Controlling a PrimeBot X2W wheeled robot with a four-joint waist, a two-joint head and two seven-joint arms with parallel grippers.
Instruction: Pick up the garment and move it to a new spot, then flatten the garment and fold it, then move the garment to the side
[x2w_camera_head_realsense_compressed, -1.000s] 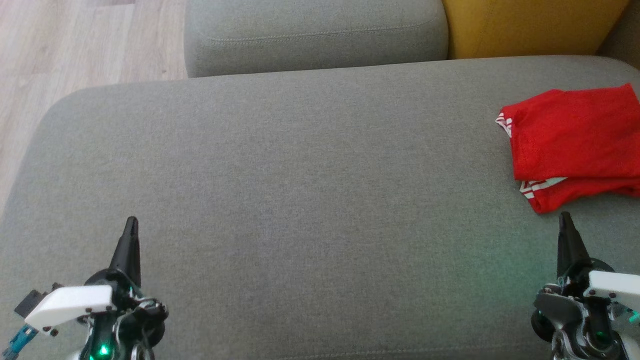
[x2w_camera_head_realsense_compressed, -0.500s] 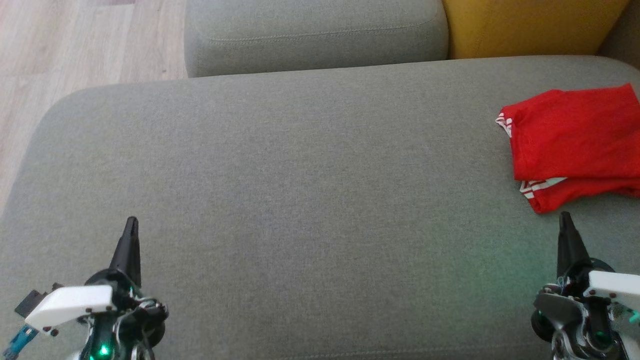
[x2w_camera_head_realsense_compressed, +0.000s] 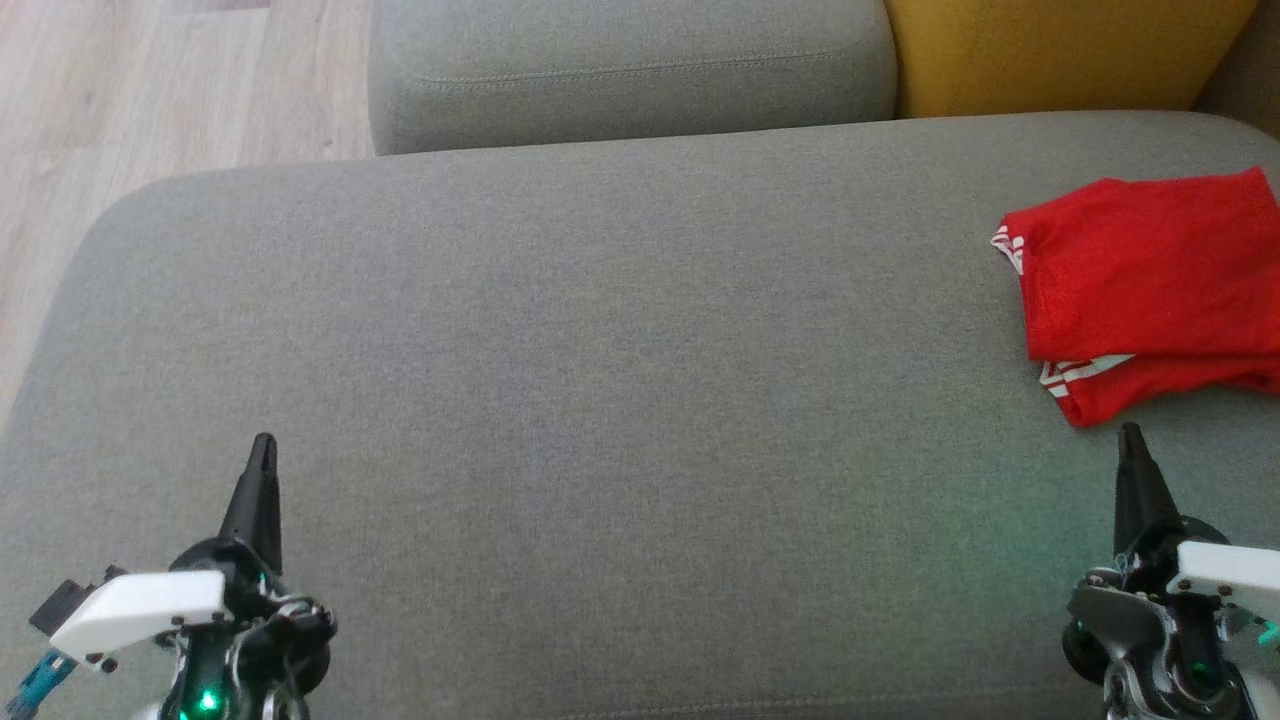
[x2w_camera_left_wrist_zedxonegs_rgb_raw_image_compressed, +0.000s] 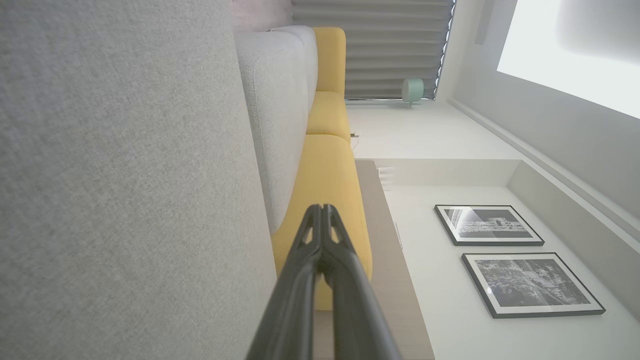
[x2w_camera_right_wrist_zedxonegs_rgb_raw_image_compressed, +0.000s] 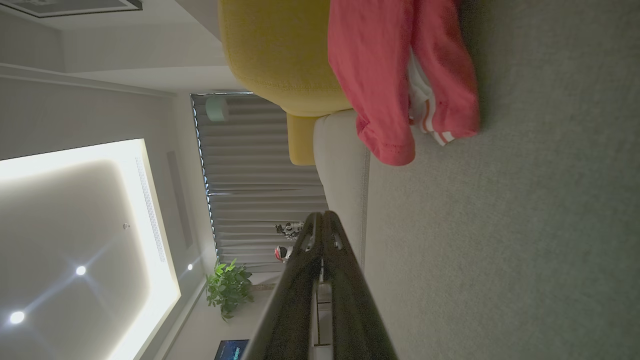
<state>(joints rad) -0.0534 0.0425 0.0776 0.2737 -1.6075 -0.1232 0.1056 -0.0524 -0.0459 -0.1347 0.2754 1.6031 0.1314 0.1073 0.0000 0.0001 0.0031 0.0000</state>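
Left arm (x2w_camera_head_realsense_compressed: 140, 600): yours sits low over the sofa seat (x2w_camera_head_realsense_compressed: 600, 350), pointing straight ahead.
Left jaws: pressed together, gripping nothing.
Right arm (x2w_camera_head_realsense_compressed: 1200, 575): low too, pointing the same way.
Right jaws: together, empty.
Garment (x2w_camera_head_realsense_compressed: 1150, 290): red, folded, on the seat just ahead of your right jaws, not touching; well apart from the left jaws.

garment (x2w_camera_head_realsense_compressed: 1150, 280): far right on seat cushion (x2w_camera_head_realsense_compressed: 600, 400) | left gripper (x2w_camera_head_realsense_compressed: 262, 442): near-left | right gripper (x2w_camera_head_realsense_compressed: 1130, 434): just before garment
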